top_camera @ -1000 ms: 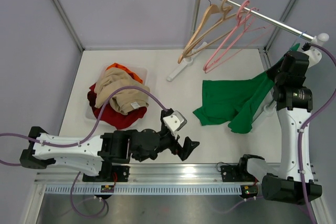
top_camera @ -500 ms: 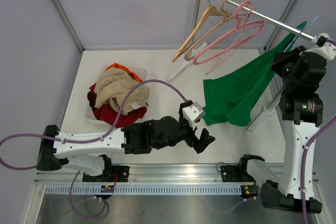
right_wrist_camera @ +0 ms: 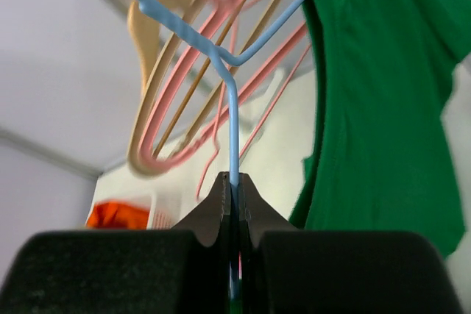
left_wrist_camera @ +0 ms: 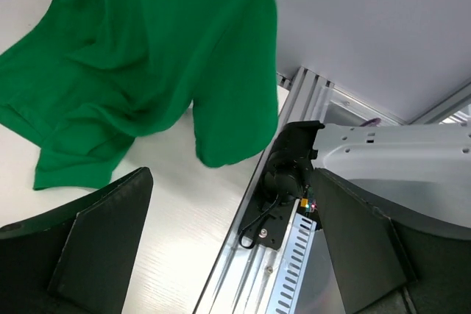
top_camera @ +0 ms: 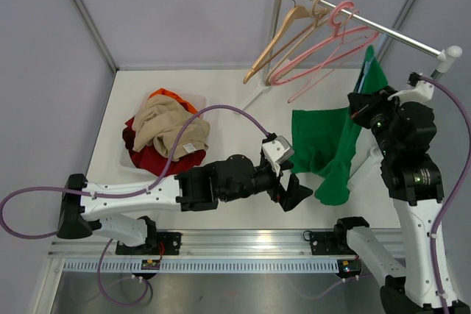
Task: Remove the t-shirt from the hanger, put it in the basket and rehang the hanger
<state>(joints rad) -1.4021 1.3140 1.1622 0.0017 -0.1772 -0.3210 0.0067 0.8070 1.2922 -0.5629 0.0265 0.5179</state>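
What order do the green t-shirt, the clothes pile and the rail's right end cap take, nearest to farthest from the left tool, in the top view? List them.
From the left tool:
1. green t-shirt, just above and to the right of it.
2. clothes pile, off to the upper left.
3. rail's right end cap, far upper right.

You've got a white tabletop (top_camera: 221, 101) with a faint wood grain. Left side of it: a shallow white plastic tray (top_camera: 200, 100), heaped with a pile of beige, red and orange clothes (top_camera: 169, 134). Far centre: the white foot of the clothes rack (top_camera: 252, 98) stands on it. Right side: the lower part of the green t-shirt (top_camera: 320, 152) lies bunched on the surface, while its upper part is lifted off.
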